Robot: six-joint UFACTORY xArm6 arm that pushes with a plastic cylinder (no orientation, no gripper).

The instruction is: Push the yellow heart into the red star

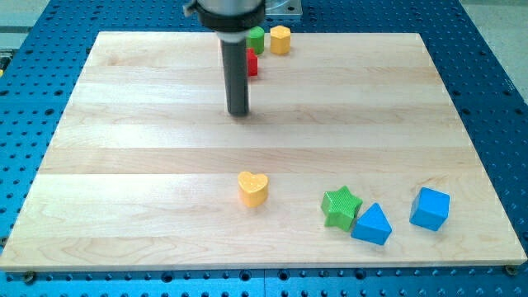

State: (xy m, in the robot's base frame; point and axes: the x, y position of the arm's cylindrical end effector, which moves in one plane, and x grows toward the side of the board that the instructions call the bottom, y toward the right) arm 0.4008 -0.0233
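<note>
The yellow heart lies a little below the board's middle. A red block, its shape mostly hidden behind the rod, sits near the view's top edge. My tip is above the heart in the view, well apart from it, and just below and left of the red block.
A green block and a yellow hexagon block sit at the view's top beside the red one. A green star, a blue triangle and a blue cube lie at the lower right. The wooden board rests on a blue perforated table.
</note>
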